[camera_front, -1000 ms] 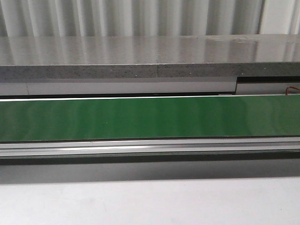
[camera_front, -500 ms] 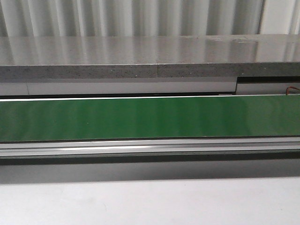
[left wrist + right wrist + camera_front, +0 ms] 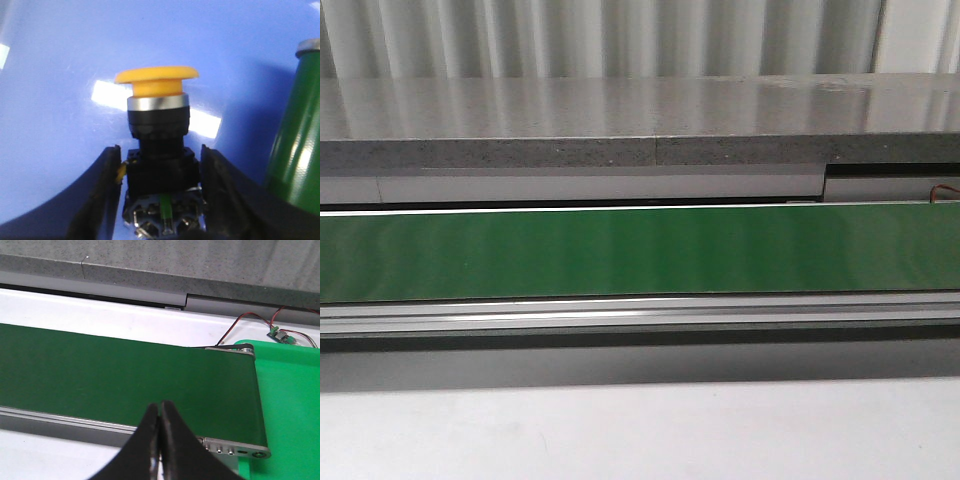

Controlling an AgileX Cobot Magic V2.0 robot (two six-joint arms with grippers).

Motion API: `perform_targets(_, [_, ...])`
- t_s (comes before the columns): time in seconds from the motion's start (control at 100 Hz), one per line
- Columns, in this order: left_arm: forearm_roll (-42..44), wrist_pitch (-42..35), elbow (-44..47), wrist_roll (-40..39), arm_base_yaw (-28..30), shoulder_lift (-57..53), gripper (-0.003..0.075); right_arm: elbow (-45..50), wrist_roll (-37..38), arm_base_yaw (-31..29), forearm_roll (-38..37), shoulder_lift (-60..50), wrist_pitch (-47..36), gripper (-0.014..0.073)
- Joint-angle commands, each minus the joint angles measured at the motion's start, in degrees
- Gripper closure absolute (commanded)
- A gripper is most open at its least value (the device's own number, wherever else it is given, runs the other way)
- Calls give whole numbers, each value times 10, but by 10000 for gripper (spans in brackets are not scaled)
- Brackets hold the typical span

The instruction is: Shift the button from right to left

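The button (image 3: 157, 100) shows only in the left wrist view: yellow mushroom head, silver ring, black collar and body. My left gripper (image 3: 160, 150) is shut on the button, its black fingers (image 3: 107, 180) pressed against both sides of the lower body. The head points away from the gripper towards a blue container wall (image 3: 60, 100). My right gripper (image 3: 160, 406) is shut with nothing between its fingers, above the near edge of the green conveyor belt (image 3: 125, 380), close to the belt's right end. The front view shows neither gripper nor the button.
A green cylinder with a silver top (image 3: 295, 125) stands close beside the button in the blue container. The green belt (image 3: 640, 250) runs across the front view behind a white table (image 3: 640, 440). A bright green surface (image 3: 290, 405) and a small wired board (image 3: 280, 334) lie past the belt's right end.
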Motion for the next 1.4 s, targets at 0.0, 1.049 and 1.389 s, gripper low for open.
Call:
perform_targets(0.0, [-9, -16, -17, 1, 0, -23, 677, -13, -6, -1, 5, 0, -35, 661])
perform_targets(1.049, [-9, -33, -17, 1, 0, -34, 260, -13, -6, -1, 5, 0, -35, 661])
perform_targets(1.389, [-30, -29, -17, 1, -6, -177, 336, -13, -6, -1, 5, 0, -35, 661])
